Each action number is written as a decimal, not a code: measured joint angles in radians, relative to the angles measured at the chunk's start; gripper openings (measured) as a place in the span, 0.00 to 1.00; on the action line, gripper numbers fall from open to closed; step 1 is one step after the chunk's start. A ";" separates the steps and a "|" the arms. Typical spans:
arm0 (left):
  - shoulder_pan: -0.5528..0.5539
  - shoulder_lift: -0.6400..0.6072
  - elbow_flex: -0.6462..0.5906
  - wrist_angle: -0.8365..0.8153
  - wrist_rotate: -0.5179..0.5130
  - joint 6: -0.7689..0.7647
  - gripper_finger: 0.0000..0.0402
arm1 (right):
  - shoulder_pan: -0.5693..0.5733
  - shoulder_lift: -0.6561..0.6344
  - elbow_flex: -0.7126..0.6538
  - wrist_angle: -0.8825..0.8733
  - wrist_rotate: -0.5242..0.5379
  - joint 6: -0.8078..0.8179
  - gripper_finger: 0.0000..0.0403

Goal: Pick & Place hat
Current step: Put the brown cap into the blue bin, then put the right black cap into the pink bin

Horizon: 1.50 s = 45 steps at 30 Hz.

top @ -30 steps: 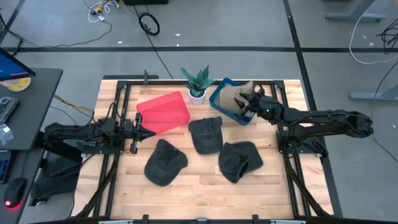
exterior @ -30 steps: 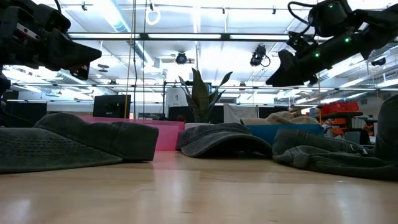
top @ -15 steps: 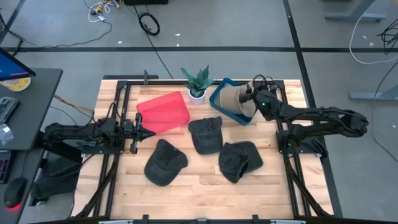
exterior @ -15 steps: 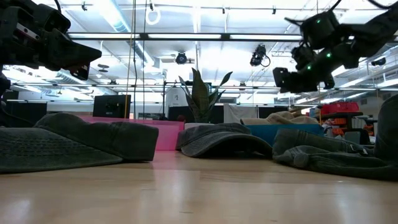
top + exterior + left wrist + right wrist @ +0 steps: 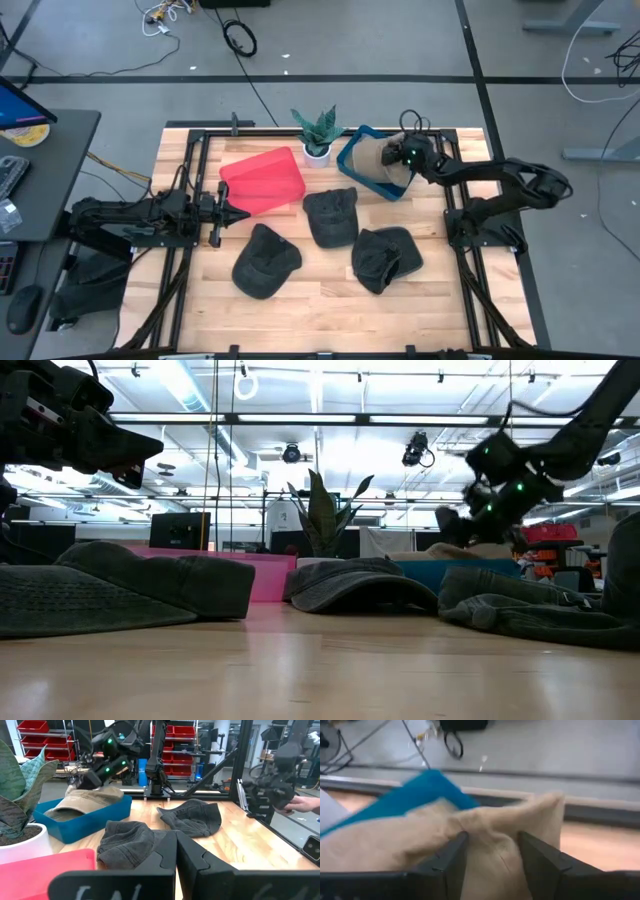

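- Placing step, by the look of it: tan hat lying in the blue bin at 1 o'clock on the bench.
- Right gripper over it, jaws spread, cloth between them (contact unclear).
- Next: lifting clear.
- Left gripper, 9 o'clock, closed and empty.
- Hat's far side hidden.

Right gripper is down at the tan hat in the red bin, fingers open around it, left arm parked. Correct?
Not quite: the tan hat lies in the blue bin, not the red bin, as the high view shows. The rest holds: the right gripper is open with its fingers astride the hat's fabric, and the left gripper waits near the red bin.
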 joint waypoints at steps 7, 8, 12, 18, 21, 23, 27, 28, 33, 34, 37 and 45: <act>0.000 0.000 0.000 0.000 0.000 0.000 0.01 | -0.036 0.063 0.048 -0.128 -0.136 -0.080 0.45; 0.000 0.000 0.000 0.000 0.000 0.000 0.01 | -0.037 0.063 0.061 -0.166 -0.140 -0.108 0.45; 0.000 0.000 0.000 0.000 0.000 0.000 0.01 | -0.035 0.062 0.103 -0.300 -0.102 -0.149 0.45; 0.000 0.000 0.000 0.000 0.000 0.001 0.01 | -0.034 0.064 0.129 -0.341 -0.089 -0.148 0.45; 0.000 0.000 0.000 0.000 0.000 0.000 0.01 | -0.023 0.064 0.149 -0.352 -0.082 -0.149 0.45; 0.000 0.000 0.000 0.000 0.000 0.000 0.01 | -0.014 0.060 0.161 -0.356 -0.078 -0.149 0.45; 0.000 0.000 0.000 0.000 0.000 0.000 0.01 | 0.005 0.025 0.169 -0.356 -0.077 -0.142 0.45; 0.000 0.000 0.000 0.000 0.000 0.000 0.01 | 0.009 0.014 0.170 -0.355 -0.077 -0.134 0.45; 0.000 0.000 0.000 0.000 0.000 0.000 0.01 | 0.025 -0.057 0.170 -0.364 -0.077 -0.117 0.45; 0.000 0.000 0.000 0.000 0.000 0.000 0.01 | 0.027 -0.074 0.171 -0.368 -0.077 -0.116 0.45; 0.000 0.000 0.000 0.000 0.000 0.000 0.01 | 0.034 -0.131 0.171 -0.384 -0.077 -0.114 0.45; 0.000 0.000 0.000 0.000 0.000 0.000 0.01 | 0.063 -0.298 0.171 -0.438 -0.157 -0.068 0.45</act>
